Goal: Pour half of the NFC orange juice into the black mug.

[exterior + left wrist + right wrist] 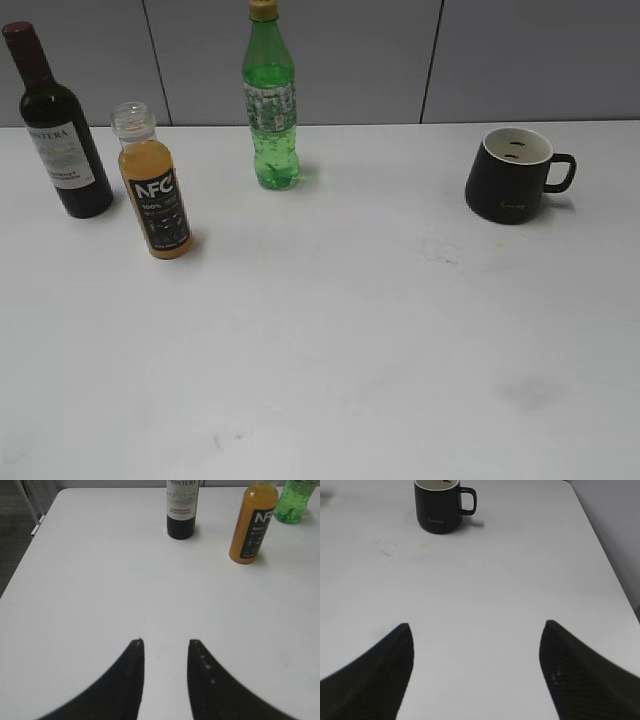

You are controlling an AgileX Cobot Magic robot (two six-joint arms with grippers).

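The NFC orange juice (pixel 155 190) stands upright at the table's left, uncapped, with a clear neck and black label. It also shows in the left wrist view (pixel 251 522), far ahead and right of my left gripper (pixel 165 642), which is open and empty over bare table. The black mug (pixel 512 175) stands upright at the right back, handle pointing right, white inside. It also shows in the right wrist view (pixel 440 507), far ahead and left of my right gripper (pixel 477 627), which is wide open and empty. Neither gripper shows in the exterior view.
A dark wine bottle (pixel 58 130) stands left of the juice. A tall green bottle (pixel 270 100) stands at the back middle. The white table (pixel 330 350) ends at a grey wall behind; its left edge (pixel 30 545) and right edge (pixel 605 545) show.
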